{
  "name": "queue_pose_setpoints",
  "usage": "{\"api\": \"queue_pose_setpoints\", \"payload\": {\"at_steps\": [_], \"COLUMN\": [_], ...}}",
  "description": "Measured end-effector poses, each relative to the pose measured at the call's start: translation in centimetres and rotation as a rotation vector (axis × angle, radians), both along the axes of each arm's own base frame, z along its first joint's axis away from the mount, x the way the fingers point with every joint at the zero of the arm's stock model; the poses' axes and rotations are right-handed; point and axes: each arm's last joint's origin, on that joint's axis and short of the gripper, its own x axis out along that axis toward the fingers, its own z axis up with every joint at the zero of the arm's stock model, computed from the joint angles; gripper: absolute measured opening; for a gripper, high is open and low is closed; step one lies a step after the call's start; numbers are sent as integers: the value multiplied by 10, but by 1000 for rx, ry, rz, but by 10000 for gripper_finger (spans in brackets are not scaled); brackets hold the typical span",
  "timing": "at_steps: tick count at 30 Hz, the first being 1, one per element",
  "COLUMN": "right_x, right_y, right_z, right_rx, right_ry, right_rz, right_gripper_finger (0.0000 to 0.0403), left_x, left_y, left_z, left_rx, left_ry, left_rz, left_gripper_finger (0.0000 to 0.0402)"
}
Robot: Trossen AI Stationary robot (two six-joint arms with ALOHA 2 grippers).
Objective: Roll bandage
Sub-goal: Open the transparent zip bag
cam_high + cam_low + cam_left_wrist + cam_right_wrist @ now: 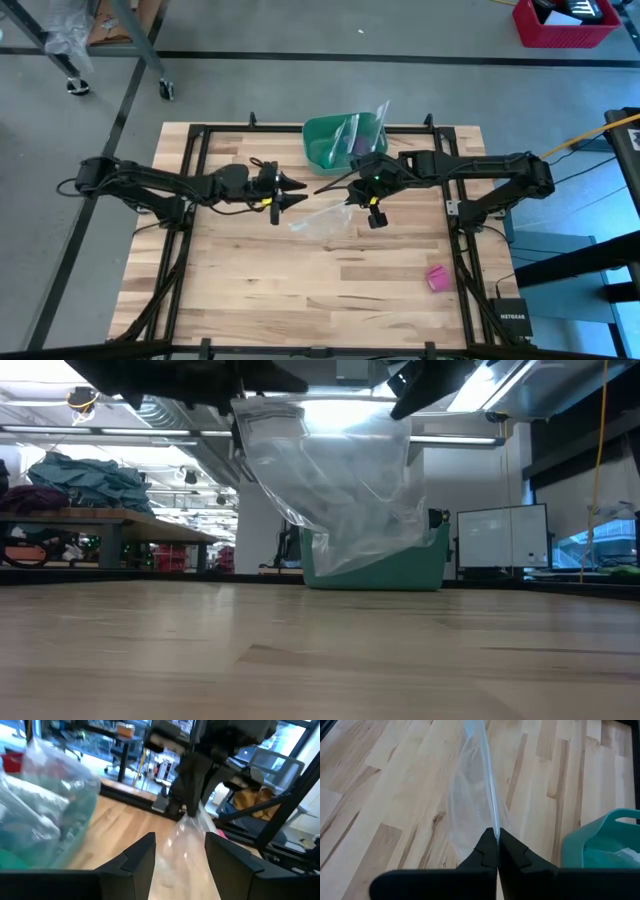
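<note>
The pink bandage point(437, 278) lies bunched on the table near its right near corner, far from both grippers. My right gripper point(350, 182) is shut on a clear plastic bag point(340, 480) above the table's middle. My left gripper point(298, 193) is open just left of the bag, its fingers pointing at it. In the left wrist view the bag point(192, 837) shows beyond the gap between the two fingers, and I see no touch. The green bowl point(335, 140) stands at the far edge. My right gripper pinches the clear bag's top edge point(492, 822) between its two shut fingers. The fingers come slanting from the table's right and above. The bag hangs below the fingers, lifted clear of the table in the low view, crinkled and slack.
The green bowl holds another crumpled clear plastic piece point(362, 128) that sticks up from it. It stands close behind the hanging bag point(380, 565). The table's black frame rails point(190, 190) run along its left and right sides. Bare wood point(300, 290) lies toward the near edge.
</note>
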Motion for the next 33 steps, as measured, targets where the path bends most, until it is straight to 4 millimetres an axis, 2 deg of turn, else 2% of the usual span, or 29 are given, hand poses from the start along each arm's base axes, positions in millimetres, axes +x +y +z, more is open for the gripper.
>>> {"api": "queue_pose_setpoints", "payload": {"at_steps": [9,17,33], "right_x": [3,4,5], "right_y": [-1,-2,-2], "right_z": [3,4,5], "right_rx": [-16,-56,-67], "right_ry": [-41,-61,-77], "right_rz": [-8,-13,-23], "right_gripper_finger": [0,0,0], "left_x": [14,15,15], "left_y": [-8,-15,-15], "left_z": [-15,-15,-13], "left_rx": [-92,-92,-91], "left_ry": [0,1,-23], "left_rz": [-59,-89,-89], "left_gripper_finger": [164,164,164]}}
